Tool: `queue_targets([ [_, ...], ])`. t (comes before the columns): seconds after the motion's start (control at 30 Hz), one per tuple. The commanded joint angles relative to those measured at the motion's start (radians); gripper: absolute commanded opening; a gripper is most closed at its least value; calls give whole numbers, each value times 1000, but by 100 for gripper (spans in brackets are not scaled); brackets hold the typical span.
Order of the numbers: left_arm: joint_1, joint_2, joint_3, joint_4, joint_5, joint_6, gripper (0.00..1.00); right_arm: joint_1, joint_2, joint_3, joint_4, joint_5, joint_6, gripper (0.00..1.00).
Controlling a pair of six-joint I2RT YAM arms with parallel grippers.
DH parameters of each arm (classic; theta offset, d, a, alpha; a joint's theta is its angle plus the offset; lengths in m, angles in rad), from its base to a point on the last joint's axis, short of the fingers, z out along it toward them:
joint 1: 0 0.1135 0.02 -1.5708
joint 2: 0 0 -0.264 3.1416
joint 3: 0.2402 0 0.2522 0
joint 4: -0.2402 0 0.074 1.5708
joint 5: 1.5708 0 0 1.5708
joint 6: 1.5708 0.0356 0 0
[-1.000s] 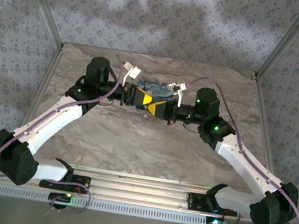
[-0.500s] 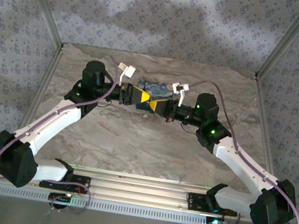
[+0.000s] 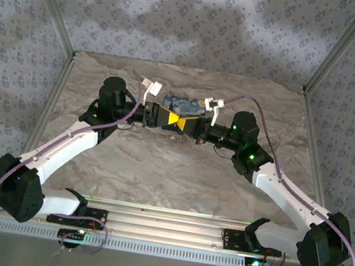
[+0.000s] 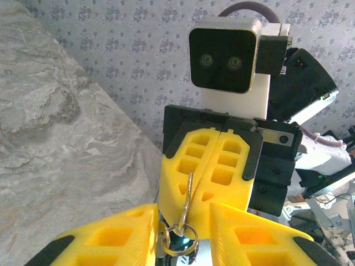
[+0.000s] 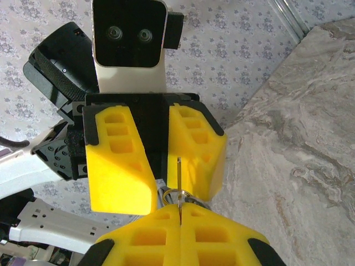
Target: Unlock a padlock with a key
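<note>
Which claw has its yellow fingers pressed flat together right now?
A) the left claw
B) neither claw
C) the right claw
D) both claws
C: the right claw has its fingers meeting along one seam, with the key standing at that seam, while the left claw has its fingers apart with a gap between them.

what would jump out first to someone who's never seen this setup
The two arms face each other tip to tip over the far middle of the table, left pincer against right pincer. A thin key on a ring sticks out of the shut right pincer toward the left one. Just behind them sits a blue-and-yellow box.
</note>
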Motion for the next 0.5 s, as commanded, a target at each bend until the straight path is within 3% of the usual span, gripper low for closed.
queue_targets([
  [0.0,-8,-4,2,39,26,7,27,7,3,-9,30,14,7,0],
  [0.23,-8,-1,6,14,38,37,0,7,6,-11,24,21,4,0],
  [0.47,-8,0,41,-88,49,150,0,10,1,2,-42,39,-26,0],
])
